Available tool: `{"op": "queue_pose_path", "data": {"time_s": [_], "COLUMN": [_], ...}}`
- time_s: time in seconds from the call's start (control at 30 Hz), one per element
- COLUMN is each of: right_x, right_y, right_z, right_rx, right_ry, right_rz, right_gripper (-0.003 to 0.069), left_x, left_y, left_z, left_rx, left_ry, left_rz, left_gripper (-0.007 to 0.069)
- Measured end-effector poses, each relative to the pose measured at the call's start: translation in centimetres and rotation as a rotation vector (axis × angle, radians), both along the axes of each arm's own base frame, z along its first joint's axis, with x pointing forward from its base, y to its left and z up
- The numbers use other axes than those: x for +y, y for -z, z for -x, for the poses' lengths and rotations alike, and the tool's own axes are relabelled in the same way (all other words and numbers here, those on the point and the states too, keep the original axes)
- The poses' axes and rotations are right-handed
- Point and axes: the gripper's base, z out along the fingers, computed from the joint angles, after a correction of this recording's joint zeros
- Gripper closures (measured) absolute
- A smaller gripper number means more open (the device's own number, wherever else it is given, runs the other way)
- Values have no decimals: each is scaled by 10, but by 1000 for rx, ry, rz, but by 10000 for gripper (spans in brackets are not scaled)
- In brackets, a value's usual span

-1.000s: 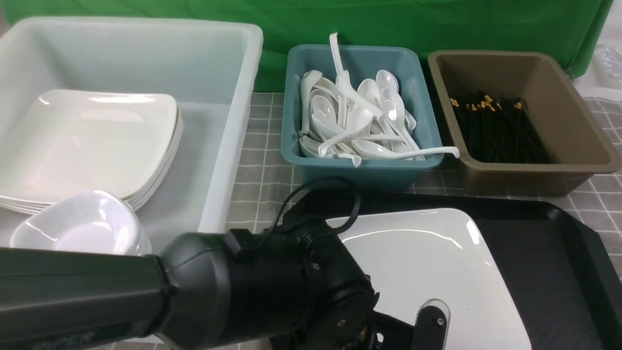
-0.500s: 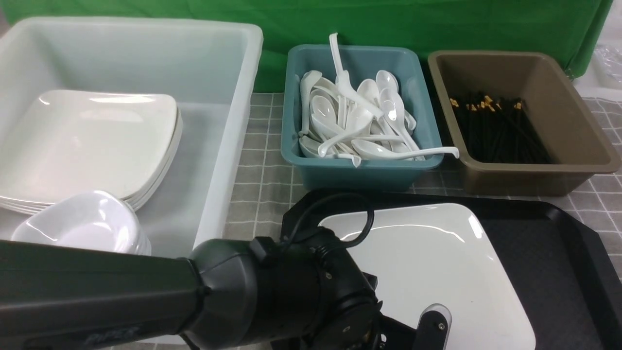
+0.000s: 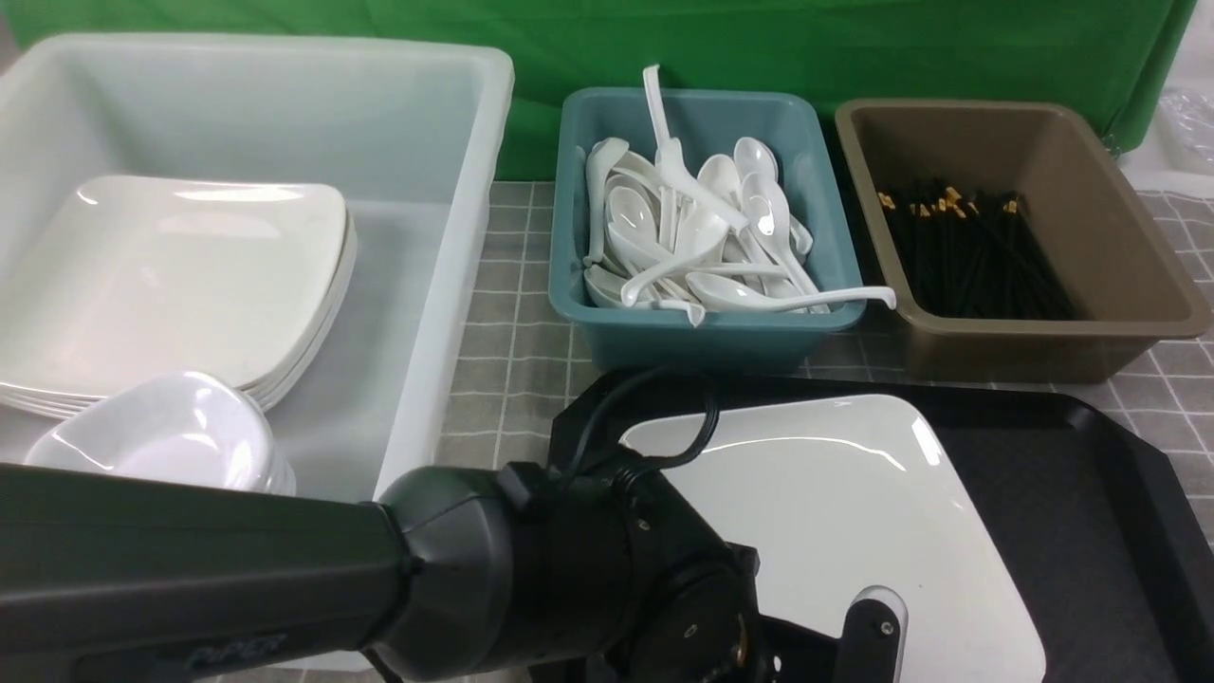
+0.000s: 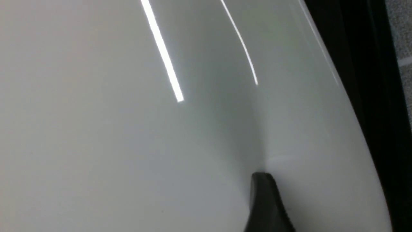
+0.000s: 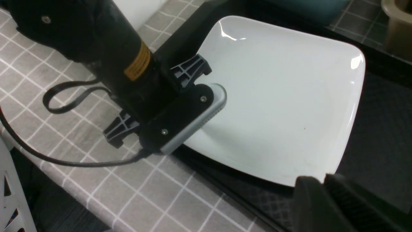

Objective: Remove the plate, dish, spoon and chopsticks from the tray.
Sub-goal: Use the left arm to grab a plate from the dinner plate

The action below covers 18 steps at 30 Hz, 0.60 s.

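Observation:
The large white square plate [image 3: 835, 512] lies on the left part of the black tray [image 3: 1072, 493]. My left gripper [image 3: 877, 621] is closing on the plate's near left rim. One finger [image 5: 215, 93] presses on top and the other is hidden under the plate. The plate fills the left wrist view [image 4: 128, 129], with one finger [image 4: 264, 199] on it. My right gripper [image 5: 323, 180] is shut and empty, just off the plate's near corner [image 5: 283, 90], above the tray [image 5: 379, 129]. No spoon or chopsticks show on the tray.
A white bin [image 3: 446, 285] on the left holds stacked square plates [image 3: 171, 285] and small bowls [image 3: 161, 436]. A teal tub [image 3: 702, 327] holds spoons [image 3: 692, 228]. A brown tub [image 3: 1043, 341] holds chopsticks [image 3: 977, 256]. A grey checked cloth covers the table.
My left arm has shifted to the right along the plate's near rim. The plate has slid slightly away on the tray.

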Motion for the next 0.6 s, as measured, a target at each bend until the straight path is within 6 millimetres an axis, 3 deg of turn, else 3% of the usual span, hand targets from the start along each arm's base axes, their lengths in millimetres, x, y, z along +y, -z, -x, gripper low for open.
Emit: {"op": "queue_pose_path", "data": {"time_s": [0.43, 0.5, 0.57, 0.6], "right_x": [1, 2, 2, 3], "right_y": [-1, -2, -3, -4], "right_z": [0, -1, -1, -2], "right_rx": [-9, -22, -32, -40], "right_ry": [-2, -6, -9, -11], "right_rz": [-9, -24, -34, -43], "right_gripper": [568, 568, 568, 568], "left_x": [0, 3, 6, 8], "left_y": [-7, -18, -33, -54], "left_z": [2, 11, 21, 31], "left_rx": [28, 55, 45, 15], "left_ry": [-96, -119, -110, -94], "left_rz": [3, -6, 1, 40], "left_gripper": [385, 491, 533, 544]}}
